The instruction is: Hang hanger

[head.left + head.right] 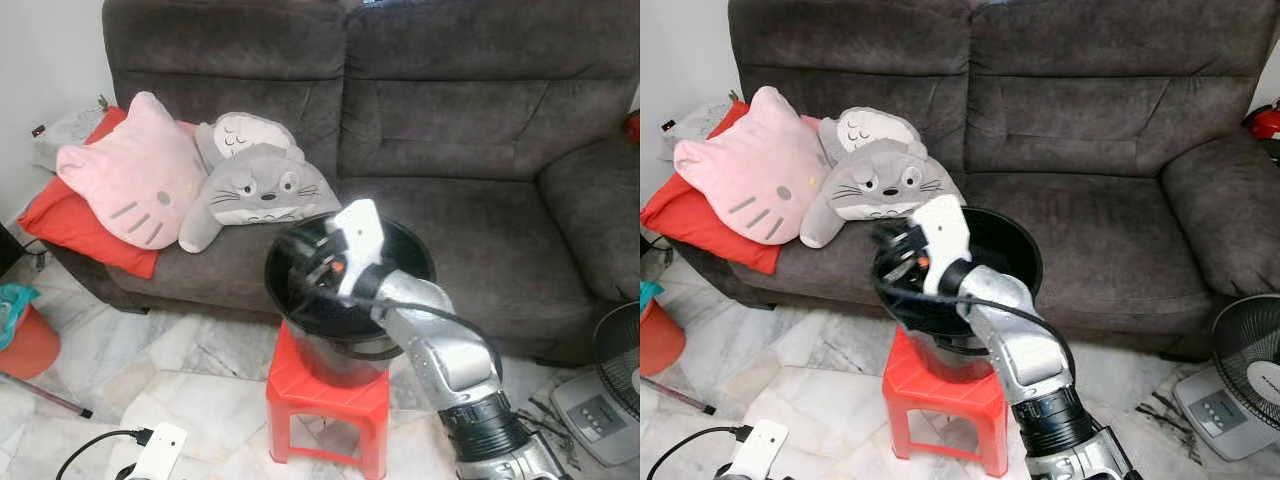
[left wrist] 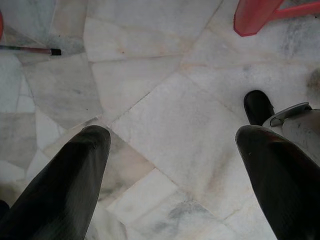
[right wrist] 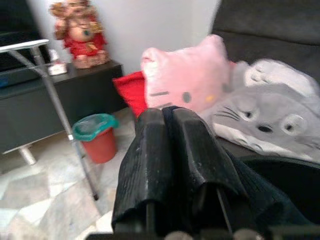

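- The right claw (image 3: 167, 114) reaches over the near-left rim of a black bucket (image 1: 425, 262). Its two fingers are drawn together with only a thin slit between them.
- A black ribbed cloth (image 3: 135, 190) is bunched around those fingers. It hugs both sides and spreads out low toward the wrist, so its long axis runs along the fingers. The fingertips poke out bare at its far end.
- Whether the cloth is pinched between the fingers or only draped on them cannot be told. No hanger shape can be made out in it.
- From the head views, the dark bundle sits at the bucket's left rim just ahead of the white wrist housing. It points away from the robot and left, toward the cushions.
- The bucket stands on a red stool (image 1: 330, 400) in front of a dark grey sofa (image 1: 480, 150).
- A pink cat cushion (image 1: 135, 170), a grey plush (image 1: 262, 185) and a red cushion (image 1: 60, 225) lie at the sofa's left end.
- The left claw (image 2: 175, 135) hangs low over the marble floor (image 2: 165, 100), fingers wide apart and holding nothing, well apart from the bucket.
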